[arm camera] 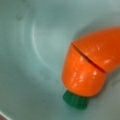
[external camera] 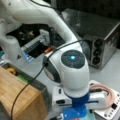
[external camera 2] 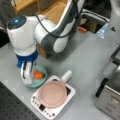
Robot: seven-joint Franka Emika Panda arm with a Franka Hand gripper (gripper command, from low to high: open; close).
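My tool [external camera 2: 27, 75] hangs straight down from my wrist, with its tip inside the pale green bowl [external camera 2: 41, 82] or just over it, at a front view's left, and I cannot tell from these views whether its fingers are spread or closed; the wrist view does not show them at all. What I can say is that the toy carrot [arm camera: 90, 67] is not between them: it lies on the bottom of the bowl, orange with a small green stub at one end and a thin cut line across its body, and in a front view it sits just beside my tool [external camera 2: 38, 74], to the right of it. So I judge that the carrot already rests in the bowl and is not yet grasped by me; if the work is to lift it, this part is left, and if the work was to put it there, it looks done. Next to the bowl stands a small white cooker [external camera 2: 71, 93] with a pink pan [external camera 2: 52, 93] on it, whose white handle [external camera 2: 67, 75] points up and away. Further out the grey desk [external camera 2: 85, 55] carries a metal oven [external camera: 105, 42] with three dark knobs, and a wooden box [external camera: 20, 95] stands behind my arm.
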